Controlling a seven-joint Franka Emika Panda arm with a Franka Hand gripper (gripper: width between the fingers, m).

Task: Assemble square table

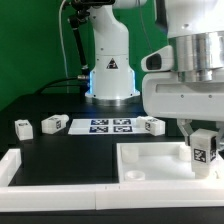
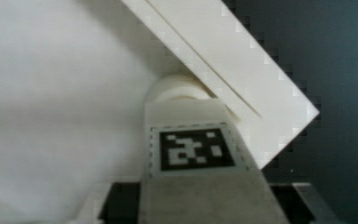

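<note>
The square tabletop (image 1: 150,160) is a large white slab lying at the exterior view's right. My gripper (image 1: 203,138) is shut on a white tagged leg (image 1: 203,152) and holds it upright over the slab's near right corner; its lower end is on or just above the slab. In the wrist view the leg (image 2: 194,140) points down at the tabletop (image 2: 69,100) close to its corner edge (image 2: 247,70), and my gripper (image 2: 197,203) grips the leg's sides. Three more legs lie on the black table: two at the left (image 1: 22,127) (image 1: 54,124) and one in the middle (image 1: 151,124).
The marker board (image 1: 105,125) lies flat in front of the robot base (image 1: 110,75). White L-shaped border rails (image 1: 20,170) run along the exterior view's left and the front edge (image 1: 100,205).
</note>
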